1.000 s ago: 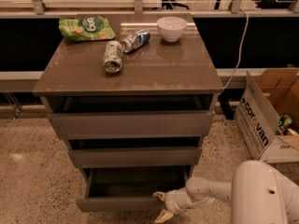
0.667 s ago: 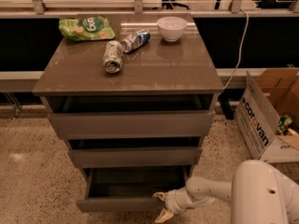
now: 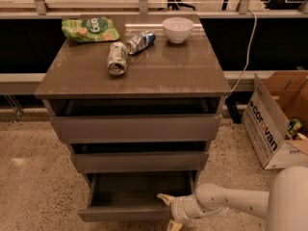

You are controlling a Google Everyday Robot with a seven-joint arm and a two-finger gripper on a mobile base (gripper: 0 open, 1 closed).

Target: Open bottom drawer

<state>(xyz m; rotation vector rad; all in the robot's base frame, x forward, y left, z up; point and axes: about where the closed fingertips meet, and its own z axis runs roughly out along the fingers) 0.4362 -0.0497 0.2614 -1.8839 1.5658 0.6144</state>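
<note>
The bottom drawer (image 3: 126,212) is the lowest and narrowest of three grey-brown flat fronts in the cabinet. It stands pulled out, and its dark, empty-looking inside shows. My gripper (image 3: 169,211) is at the right end of its front edge, on a white arm coming in from the lower right. One pale finger (image 3: 165,199) lies over the drawer's front rim and the other (image 3: 174,225) sits below it in front of the face, so the front panel is between them.
The top drawer (image 3: 137,127) and middle drawer (image 3: 139,161) are slightly out. On the cabinet top (image 3: 192,76) lie a green bag (image 3: 89,29), two cans (image 3: 118,58) and a white bowl (image 3: 177,29). A cardboard box (image 3: 279,124) stands on the floor at right.
</note>
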